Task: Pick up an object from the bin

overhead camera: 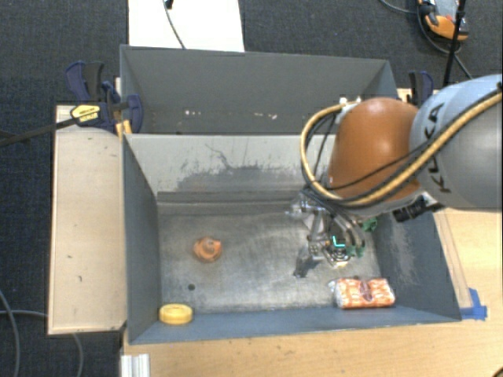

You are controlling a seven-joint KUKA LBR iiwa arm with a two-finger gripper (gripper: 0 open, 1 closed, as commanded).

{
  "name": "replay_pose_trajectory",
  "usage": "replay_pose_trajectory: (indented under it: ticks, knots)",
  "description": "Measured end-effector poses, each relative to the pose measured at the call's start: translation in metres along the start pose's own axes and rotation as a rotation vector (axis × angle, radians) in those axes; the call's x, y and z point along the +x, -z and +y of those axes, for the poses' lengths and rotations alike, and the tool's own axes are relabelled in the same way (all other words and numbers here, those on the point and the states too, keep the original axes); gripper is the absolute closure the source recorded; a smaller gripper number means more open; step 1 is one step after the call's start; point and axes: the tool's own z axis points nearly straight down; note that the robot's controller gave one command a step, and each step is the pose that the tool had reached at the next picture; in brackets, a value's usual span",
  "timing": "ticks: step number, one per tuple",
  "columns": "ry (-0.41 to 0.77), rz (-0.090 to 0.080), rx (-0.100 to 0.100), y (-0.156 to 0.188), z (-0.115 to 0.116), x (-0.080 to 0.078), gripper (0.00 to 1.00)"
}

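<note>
The arm (pixel 464 155) is reaching into the grey metal bin (pixel 142 234) from the right, with its rounded orange cover (pixel 369 144) and a loop of black and yellow cables (pixel 313 159) hanging over the bin's right half. The gripper (pixel 313 259) is pointing down below the cover and hanging low over the bare floor, right of the bin's centre; whether it is open or closed cannot be told from this angle, and nothing is showing as held in it. A small green patch is showing at the gripper's right side, and it cannot be told whether this belongs to the robot or is lying in the bin. The nearest thing to the gripper is a flat orange-and-white packet (pixel 363 293), which is lying lengthwise against the front wall, just below and to the right of the gripper and apart from it. Two other things are lying well apart on the left: a small round orange-brown piece (pixel 207 249) is sitting on the floor left of centre, and a yellow disc (pixel 176 313) is resting in the front left corner. A tiny dark speck (pixel 191 287) is lying between these two.
</note>
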Motion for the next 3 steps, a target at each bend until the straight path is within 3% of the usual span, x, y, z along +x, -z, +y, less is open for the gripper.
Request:
replay_pose_trajectory:
  ticks: [1,2,3]
  knots:
    - [-0.001,-0.008,0.000,0.004,0.000,-0.002,0.00]
    - [0.019,-0.019,-0.001,-0.046,0.025,-0.039,0.00]
    - [-0.056,-0.009,-0.001,-0.099,0.014,-0.040,0.00]
